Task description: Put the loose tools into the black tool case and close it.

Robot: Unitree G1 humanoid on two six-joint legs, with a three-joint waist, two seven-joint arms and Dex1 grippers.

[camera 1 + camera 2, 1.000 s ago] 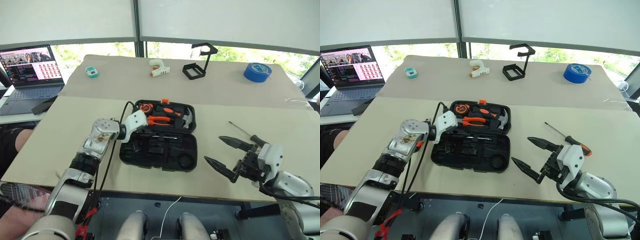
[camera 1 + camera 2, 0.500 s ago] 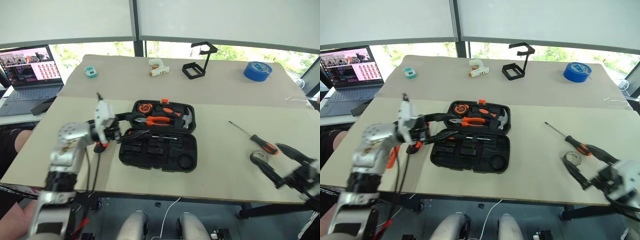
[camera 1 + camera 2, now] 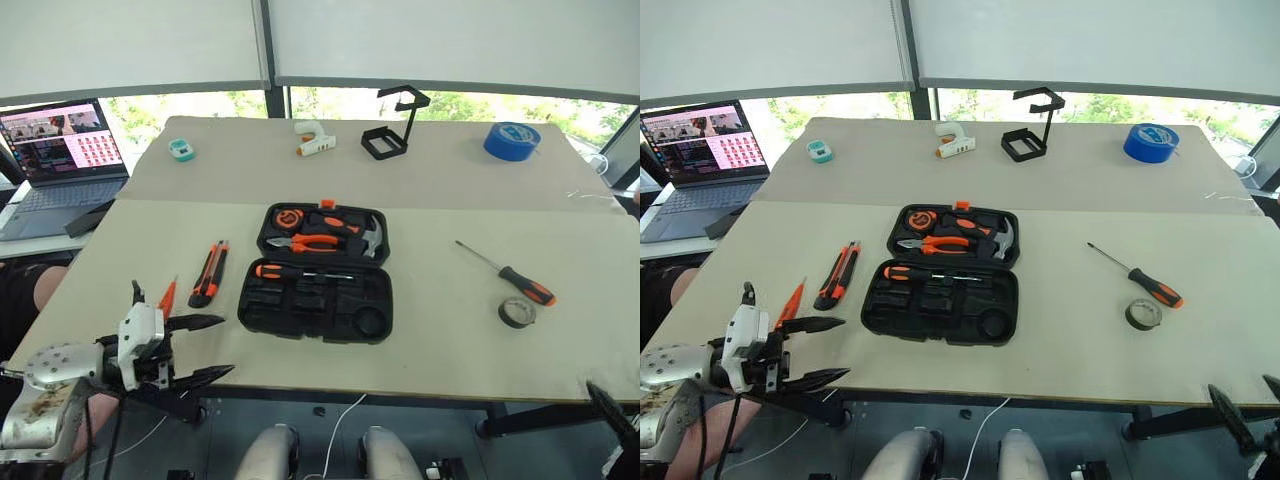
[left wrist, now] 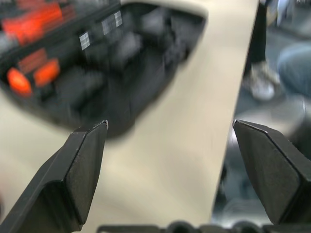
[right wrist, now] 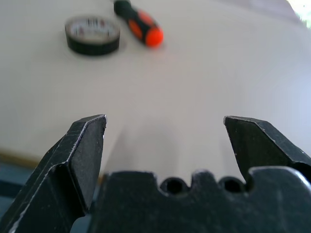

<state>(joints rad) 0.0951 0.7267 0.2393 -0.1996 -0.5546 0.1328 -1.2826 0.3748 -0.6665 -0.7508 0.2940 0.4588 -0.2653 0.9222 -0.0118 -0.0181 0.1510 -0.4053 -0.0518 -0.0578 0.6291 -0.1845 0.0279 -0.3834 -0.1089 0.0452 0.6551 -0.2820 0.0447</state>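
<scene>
Black tool case (image 3: 318, 273) lies open mid-table with one orange-and-black screwdriver (image 3: 300, 272) already slotted inside, utility knife (image 3: 208, 273) and tester screwdriver (image 3: 167, 297) left of it, another screwdriver (image 3: 508, 274) and dark tape roll (image 3: 516, 313) to the right, while left gripper (image 3: 203, 348) and right gripper (image 5: 165, 141) gape wide, holding nothing.

My left gripper (image 3: 200, 350) has two black pointed fingers on a white block. Behind it sits a scuffed silver wrist joint, apparently trailing a black cable.
</scene>
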